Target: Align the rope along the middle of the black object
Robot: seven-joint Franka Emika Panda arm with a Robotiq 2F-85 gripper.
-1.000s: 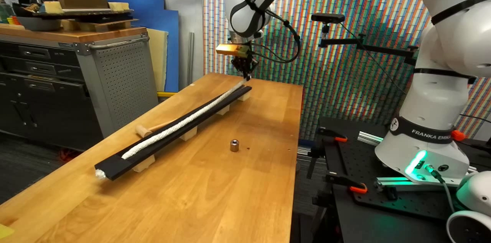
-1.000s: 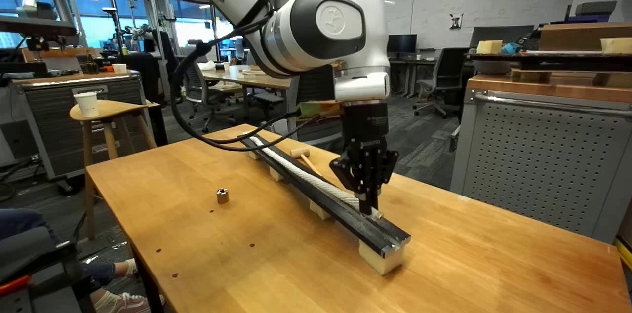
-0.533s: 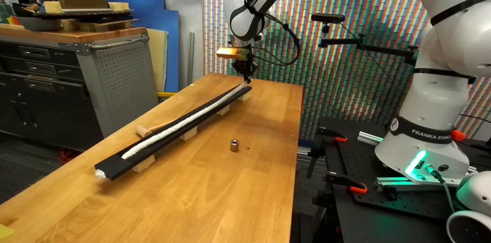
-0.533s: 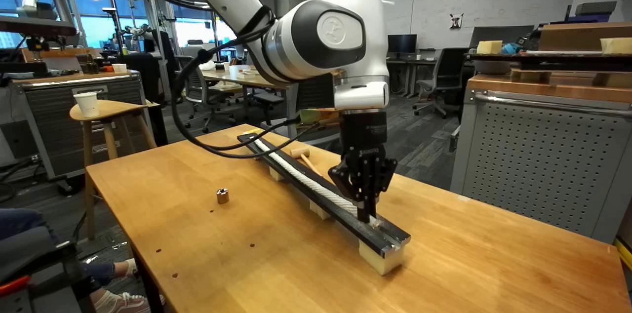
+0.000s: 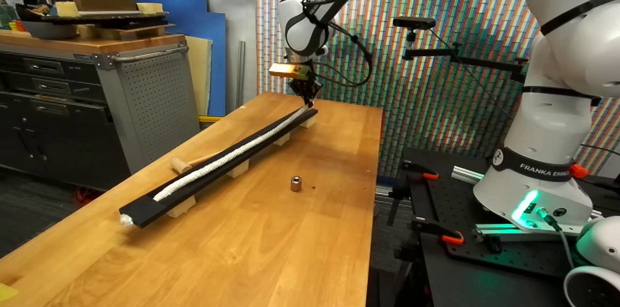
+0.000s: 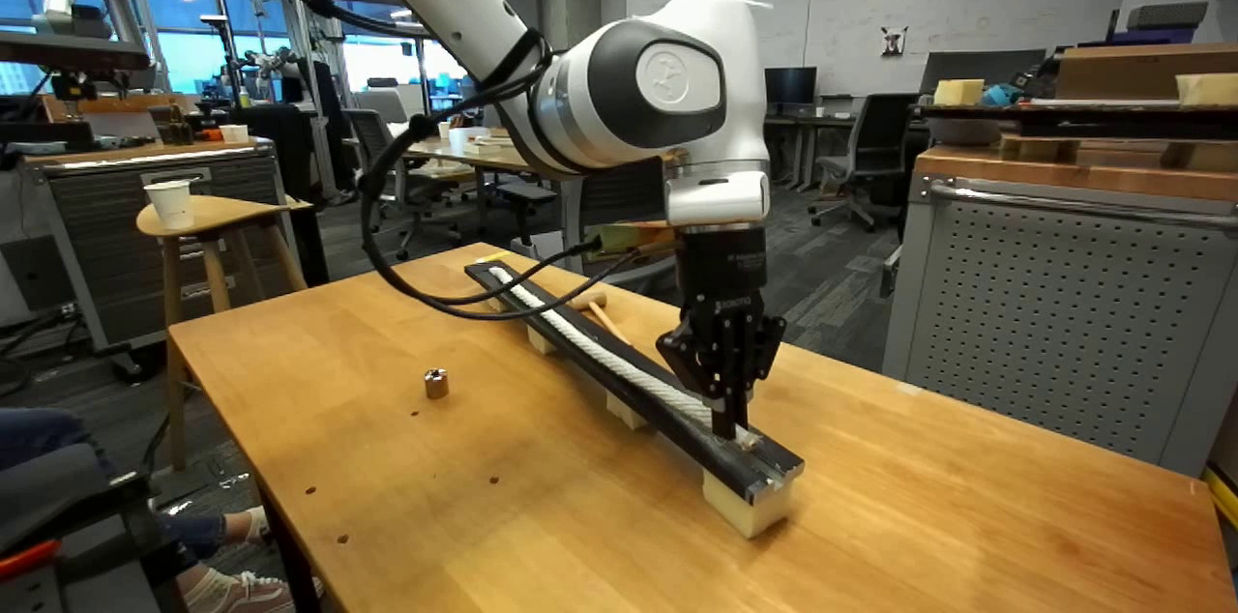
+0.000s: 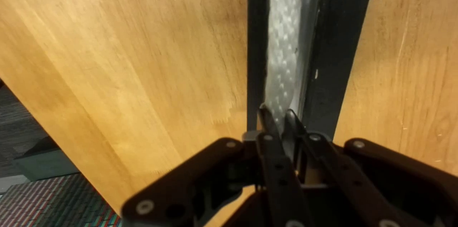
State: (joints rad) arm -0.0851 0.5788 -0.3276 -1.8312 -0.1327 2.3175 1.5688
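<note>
Where the wrist view looks along the gripper (image 7: 276, 112), its fingers (image 7: 294, 125) stand close together, pinching the rope (image 7: 285, 23) between them. The rope runs from there to the top edge, in or just above the groove (image 7: 310, 23) of the bar (image 7: 336, 40); I cannot tell which. It sits toward the groove's left side as seen here, and part of the groove shows on its right. The table (image 7: 143, 40) spreads on both sides.

In an exterior view, the bar rests on pale blocks (image 5: 182, 207), and the rope follows its middle from a flat end piece (image 5: 144, 207) to the gripper at the far end. A white tuft (image 5: 126, 220) pokes out past the near end. A mallet (image 5: 180, 165) lies just beside the bar, which hides part of its handle; a metal cylinder (image 5: 296, 183) stands across the bar from it. On the right, the robot base (image 5: 533, 157) shows a green light (image 5: 525, 205).

In an exterior view, the arm (image 6: 629, 101) reaches from the upper left and the gripper points straight down over the bar's nearer end. The rope's tip (image 6: 747, 440) shows just past the fingers, short of the end of the bar. Cables (image 6: 423, 128) cross in front of the far stretch. A cup (image 6: 171, 203) sits on a stool (image 6: 232, 210), and a grey cart (image 6: 1059, 323) stands beyond the table.
</note>
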